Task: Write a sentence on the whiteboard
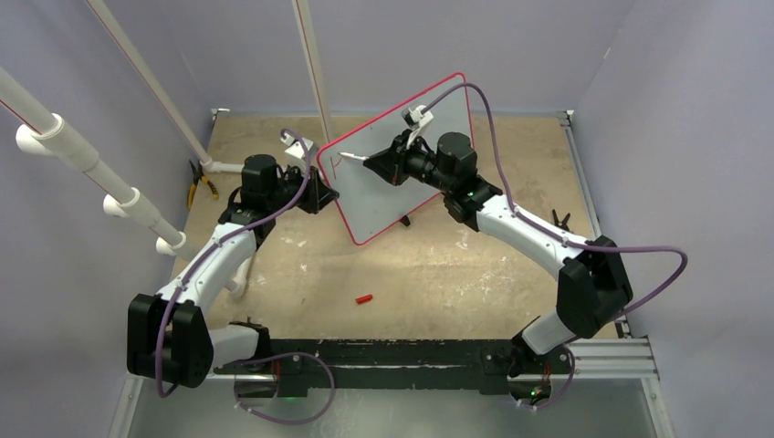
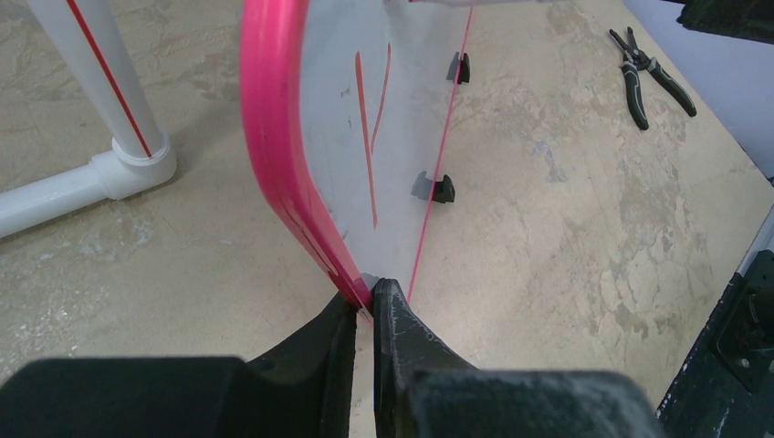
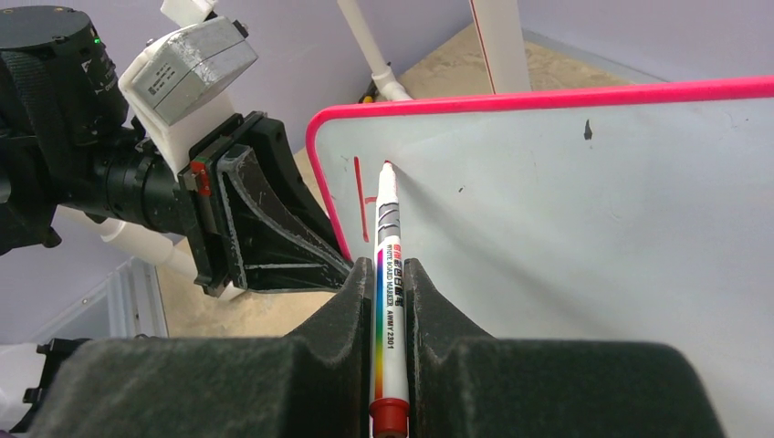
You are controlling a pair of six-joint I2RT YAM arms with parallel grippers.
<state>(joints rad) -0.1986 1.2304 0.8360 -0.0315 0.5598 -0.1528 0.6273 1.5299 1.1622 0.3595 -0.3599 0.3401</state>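
Pale lilac walls enclose a mottled, stained beige worktop (image 1: 438,265). From above, the whiteboard (image 1: 365,205) is seen tilted up on edge between the two arms. The left fingers (image 1: 334,193) are at its left rim and the right fingers (image 1: 374,160) are over its face. A small red piece (image 1: 364,298) lies on the worktop well behind both, towards the arm bases; it is shown in neither wrist view.

The left wrist view shows the grip on the board up close. There the left fingers are closed almost fully on the thin, glossy pink-red rim (image 2: 274,137), with one finger on each side. Ahead of the fingertips, all that is seen of the sentence (image 2: 367,137) is two thin red strokes meeting in a narrow V on the smooth grey-white surface. Two small black feet (image 2: 442,189) are seen at the opposite rim. Black-handled pliers (image 2: 650,78) lie far to the right of the fingers, and a white plastic pipe (image 2: 100,91) stands to their left.

In the right wrist view the right fingers are clamped on a white marker (image 3: 390,228) with a rainbow stripe and a red end. It points straight ahead of them, and its tip is set against the board just beside a short red stroke near the rounded corner. A small dark speck (image 3: 587,130) is seen on the board further right.
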